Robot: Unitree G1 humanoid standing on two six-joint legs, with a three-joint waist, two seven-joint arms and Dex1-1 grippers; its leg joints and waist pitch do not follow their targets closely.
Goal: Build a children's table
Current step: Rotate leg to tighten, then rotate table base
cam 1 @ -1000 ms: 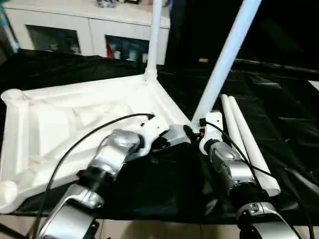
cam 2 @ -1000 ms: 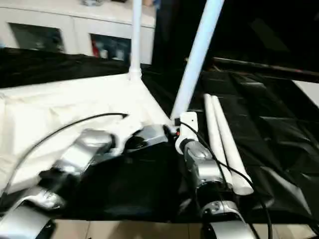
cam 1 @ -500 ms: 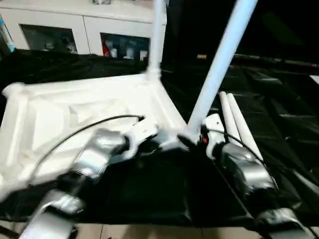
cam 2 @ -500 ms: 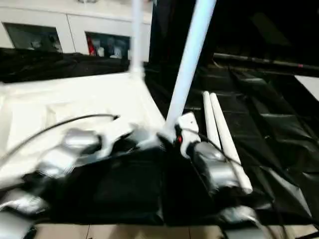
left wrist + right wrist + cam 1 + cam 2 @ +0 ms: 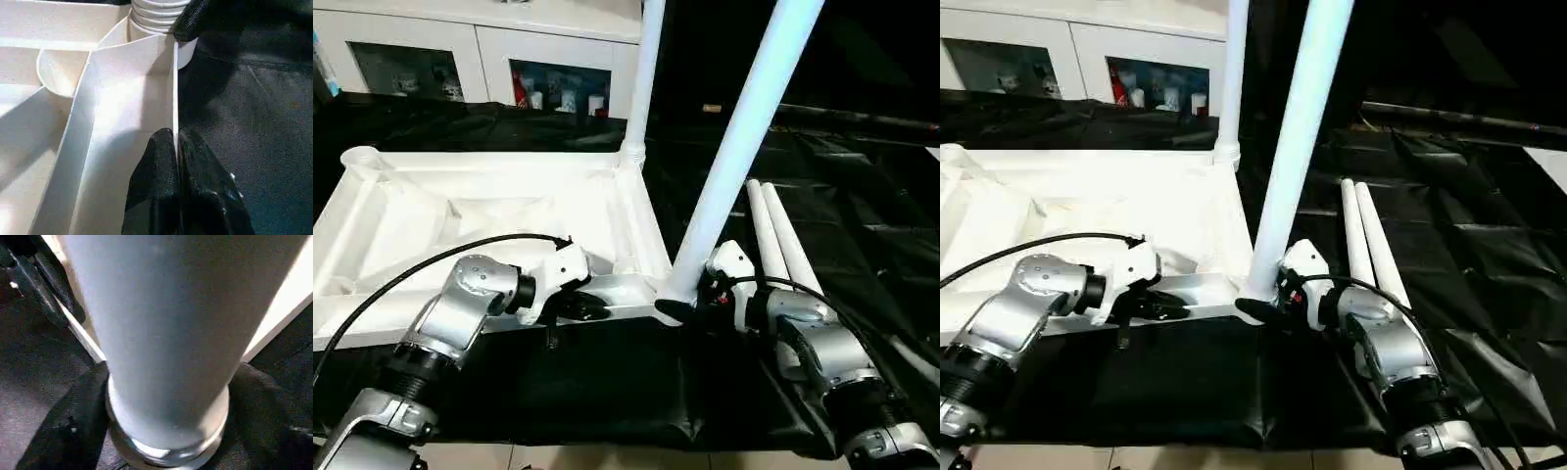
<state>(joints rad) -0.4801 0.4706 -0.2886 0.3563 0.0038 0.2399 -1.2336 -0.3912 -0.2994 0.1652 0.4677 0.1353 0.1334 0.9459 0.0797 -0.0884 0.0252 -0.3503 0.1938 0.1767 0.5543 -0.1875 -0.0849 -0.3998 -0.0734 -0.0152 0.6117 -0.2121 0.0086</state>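
Now: tabletop [image 5: 489, 211] lies upside down on the black-cloth table [image 5: 862, 225], ribbed underside up. Two legs stand in its sockets: far leg [image 5: 641, 88] upright at the back corner, near leg [image 5: 744, 147] leaning at the front corner by the robot's right arm. Two spare legs [image 5: 783, 245] lie side by side on the cloth just right of the top, untouched.

Left gripper [image 5: 176, 147]: fingers closed on the thin front rim of the top, pinching it edge-on, a short way from the near leg's socket. Right gripper [image 5: 690, 304]: fingers set either side of the near leg's base at the socket collar, closed around it as far as the wrist view shows.

Step in hand, as I judge it: seating the near leg. It tilts, so it is likely not fully home. To do it well, keep the left pinch firm so the top cannot slide or lift, bring the leg square to the socket, then press or twist straight down. Forcing it while tilted risks jamming the collar.

Beyond: white cabinet [image 5: 480, 49] behind the table.
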